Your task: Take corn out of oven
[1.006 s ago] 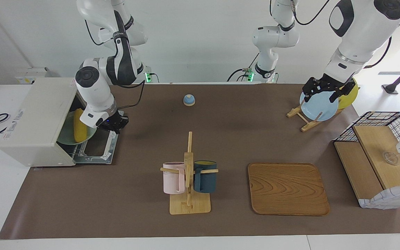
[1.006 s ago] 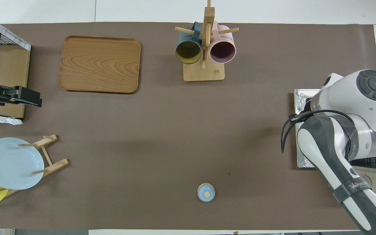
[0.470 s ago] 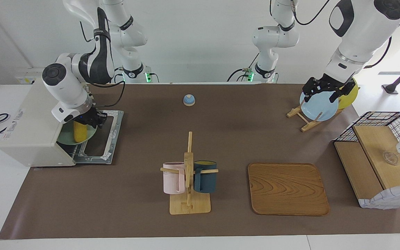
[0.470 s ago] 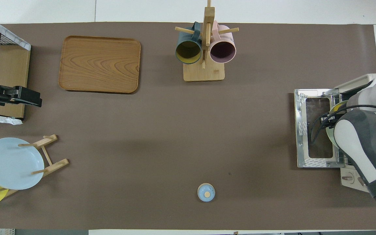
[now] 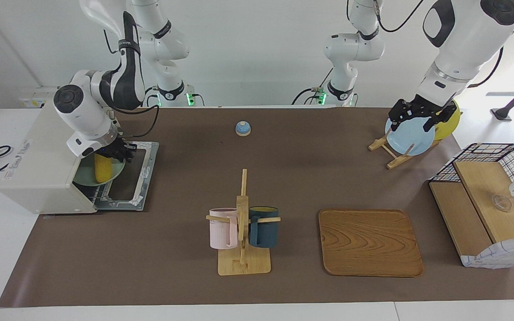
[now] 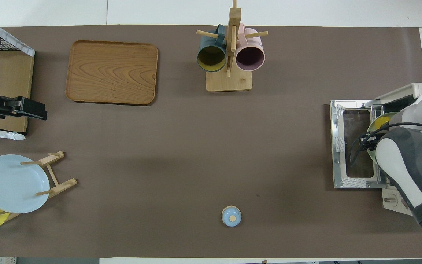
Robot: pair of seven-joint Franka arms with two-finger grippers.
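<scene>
At the oven [image 5: 45, 167] mouth, the right end effector [image 5: 115, 154] hangs at the plate's rim, beside the corn [image 5: 103, 170], which lies on a green plate [image 5: 88, 174] on the rack just inside, above the dropped door [image 5: 127, 178]. Whether its fingers have closed on anything I cannot tell. So the door is down and the reach made; the grasp, lift and carry out are, by my reading, left to do (the corn has not cleared the oven). The left end effector [image 5: 411, 117] waits near the blue plate [image 5: 409, 138], well apart from the right one; its fingers cannot be read either.

Counted on the tabletop [image 5: 283, 178]: one corn, one oven, three plates (green, blue, yellow [image 5: 449, 122]), two mugs [image 5: 243, 226], one tray [image 5: 370, 243], one basket shelf [image 5: 489, 209], one small bell [image 5: 242, 128].
</scene>
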